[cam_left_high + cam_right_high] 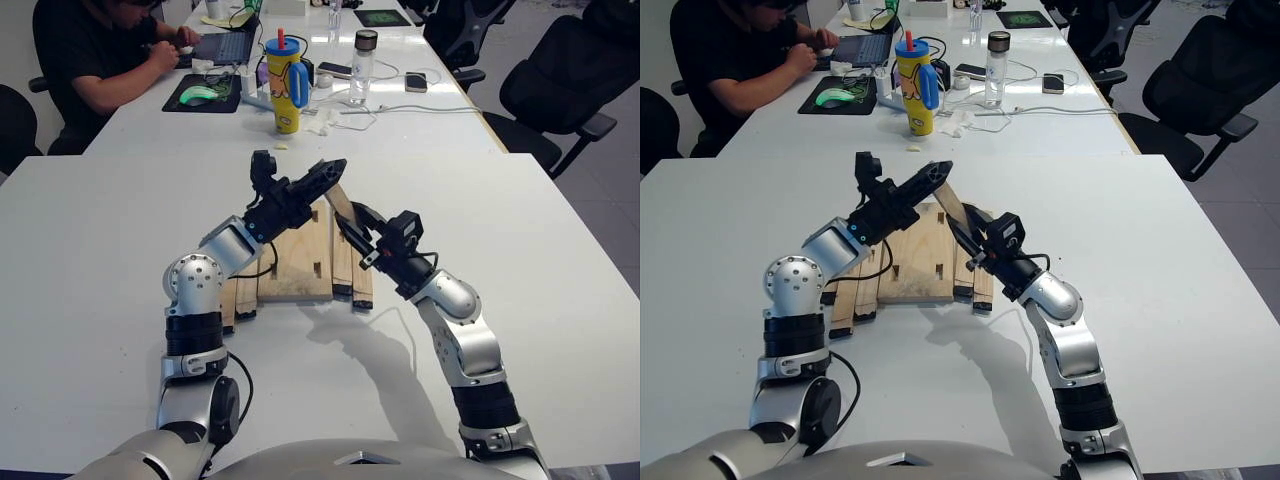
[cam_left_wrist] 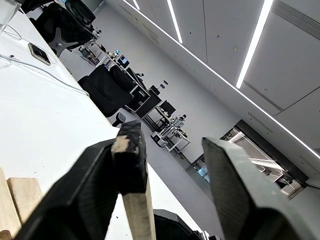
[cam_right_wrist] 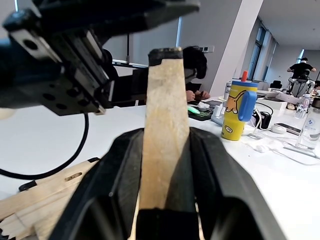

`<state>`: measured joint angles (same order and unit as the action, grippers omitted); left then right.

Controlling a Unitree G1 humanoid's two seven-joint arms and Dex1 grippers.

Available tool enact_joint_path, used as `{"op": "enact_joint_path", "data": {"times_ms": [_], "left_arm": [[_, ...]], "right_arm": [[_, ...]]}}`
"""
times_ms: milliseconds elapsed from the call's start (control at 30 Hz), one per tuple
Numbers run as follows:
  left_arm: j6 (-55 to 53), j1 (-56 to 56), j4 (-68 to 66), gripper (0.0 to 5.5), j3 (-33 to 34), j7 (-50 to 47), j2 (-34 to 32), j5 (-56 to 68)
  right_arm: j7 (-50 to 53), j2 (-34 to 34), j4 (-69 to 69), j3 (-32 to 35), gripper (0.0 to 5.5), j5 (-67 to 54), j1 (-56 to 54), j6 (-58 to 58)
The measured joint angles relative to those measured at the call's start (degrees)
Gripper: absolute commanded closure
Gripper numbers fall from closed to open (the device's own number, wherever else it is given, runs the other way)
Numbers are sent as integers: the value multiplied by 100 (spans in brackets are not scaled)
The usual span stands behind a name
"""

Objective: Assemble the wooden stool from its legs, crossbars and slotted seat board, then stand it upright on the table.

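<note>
Black-tipped and made of wood, the stool leg (image 3: 164, 125) is held tight by the right gripper (image 1: 350, 222). It leans up over the seat board (image 1: 300, 262) — that lies flat on the white table (image 1: 100, 250). The left gripper (image 1: 330, 172) is wide open around the leg's top — one finger (image 2: 95, 195) touches it.

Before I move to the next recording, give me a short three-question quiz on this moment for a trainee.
1. True or false: the seat board stands upright on the table.
2. Which one clamps the raised wooden leg? A. left gripper B. right gripper C. neither
3. Fill in: at the leg's black tip, the left gripper's fingers are ___ (open or shut).
Key: 1 false, it lies flat; 2 B; 3 open.
</note>
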<state>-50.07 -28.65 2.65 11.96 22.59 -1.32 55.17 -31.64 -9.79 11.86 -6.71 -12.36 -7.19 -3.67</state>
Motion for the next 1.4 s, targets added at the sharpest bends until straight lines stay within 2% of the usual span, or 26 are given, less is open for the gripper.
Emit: {"op": "enact_joint_path", "data": {"times_ms": [333, 500, 533, 667, 833, 967, 1400], "left_arm": [[-13, 79, 22, 498, 49, -3, -133, 90], [-9, 99, 22, 501, 21, 5, -196, 83], [12, 109, 27, 502, 4, 18, -214, 58], [557, 290, 200, 505, 16, -96, -263, -357], [1934, 1149, 1045, 505, 578, -1304, -98, -1385], [2315, 1896, 1537, 505, 676, -1882, 139, -1724], [2657, 2026, 895, 505, 750, -2266, 246, -1994]], "right_arm": [[-66, -62, 111, -25, 420, -170, 109, 8], [-65, -119, 108, -41, 420, -161, 104, 4], [-65, -127, 101, -47, 384, -155, 101, 2], [97, -222, -144, -40, 331, 71, 81, -159], [853, -294, -604, 463, 331, 290, 109, -599], [1227, -245, -643, 864, 331, 239, 123, -815], [1340, 31, -636, 795, 331, 240, 114, -1017]]}}
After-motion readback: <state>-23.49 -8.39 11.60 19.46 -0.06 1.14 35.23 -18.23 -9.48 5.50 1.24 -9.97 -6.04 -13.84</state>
